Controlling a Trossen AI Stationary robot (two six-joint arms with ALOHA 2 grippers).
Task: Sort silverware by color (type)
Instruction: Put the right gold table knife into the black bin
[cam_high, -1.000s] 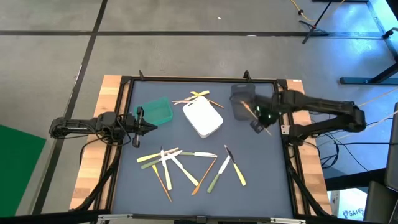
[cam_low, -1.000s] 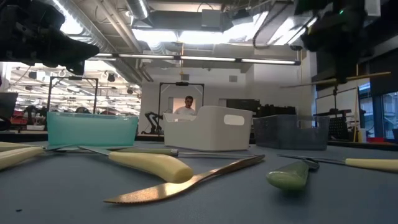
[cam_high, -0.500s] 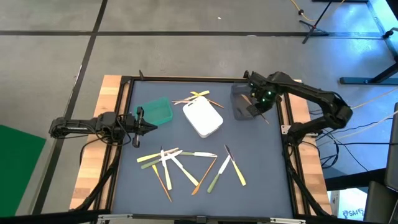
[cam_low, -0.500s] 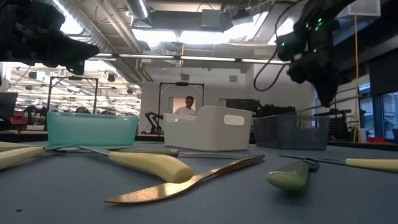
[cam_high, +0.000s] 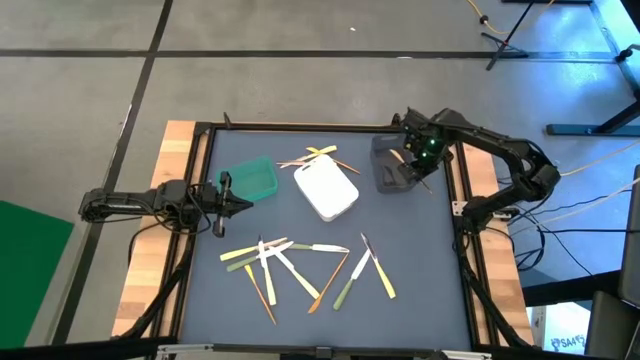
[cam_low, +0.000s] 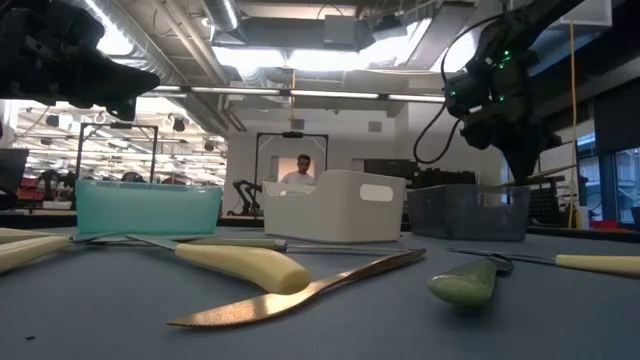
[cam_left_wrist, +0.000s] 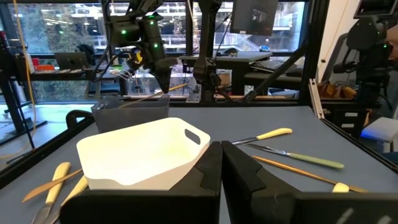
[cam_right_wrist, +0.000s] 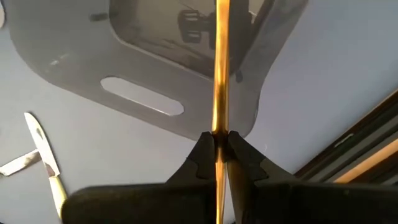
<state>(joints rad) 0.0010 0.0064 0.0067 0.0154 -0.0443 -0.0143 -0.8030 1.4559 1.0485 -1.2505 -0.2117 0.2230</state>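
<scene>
My right gripper hangs over the right end of the grey container, shut on an orange-brown utensil. The other silverware lies flat on the near half of the table in pale yellow, light green, orange-brown and silver. A few more utensils lie beyond the white container. My left gripper waits, shut and touching nothing, just near of the green container. My right gripper pinches the orange-brown utensil's shaft between its two fingers, which point down from above and lie across it. The utensil is lifted clear and lies almost level at about the grey container's rim height. Its forward part reaches over the container's opening.
The green, white and grey containers stand in a row across the table's far half. A raised black frame borders the mat close to my right gripper. A person stands far off in the room beyond the table.
My right gripper, carrying the orange-brown utensil, has moved from beside the grey container's near right corner toward the table's far edge, over the container's right end. It has also come down, bringing the utensil from well above the container to about its rim.
</scene>
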